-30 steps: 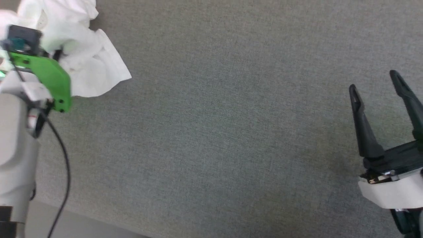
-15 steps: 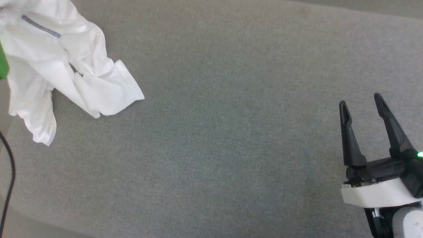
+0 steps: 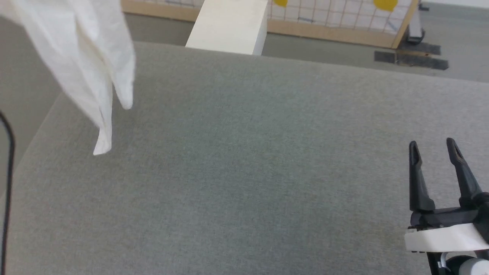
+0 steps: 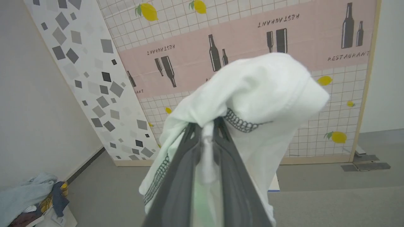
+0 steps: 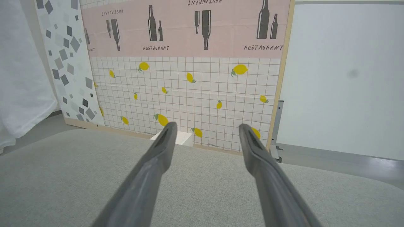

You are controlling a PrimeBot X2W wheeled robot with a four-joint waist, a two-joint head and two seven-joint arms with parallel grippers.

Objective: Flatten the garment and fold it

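The white garment (image 3: 82,57) hangs in the air at the upper left of the head view, its lowest tip dangling just over the grey table (image 3: 244,172). In the left wrist view my left gripper (image 4: 205,124) is shut on a bunched fold of the garment (image 4: 262,91), whose grey stitched seam drapes over the fingers. My right gripper (image 3: 431,147) stands open and empty well above the table's right side. The right wrist view has the right gripper (image 5: 205,129) with fingers spread, and the hanging garment (image 5: 19,78) at its left edge.
Beyond the table's far edge stand a pale box (image 3: 229,25) and a patterned partition panel (image 5: 186,72) with lemons and bottles. A black cable (image 3: 7,183) runs down the left edge. A heap of clothes (image 4: 31,198) lies on the floor by the wall.
The garment has been lifted off the table and now hangs. The head camera has tilted up, bringing the far edge and partition into view. The right gripper stays open.
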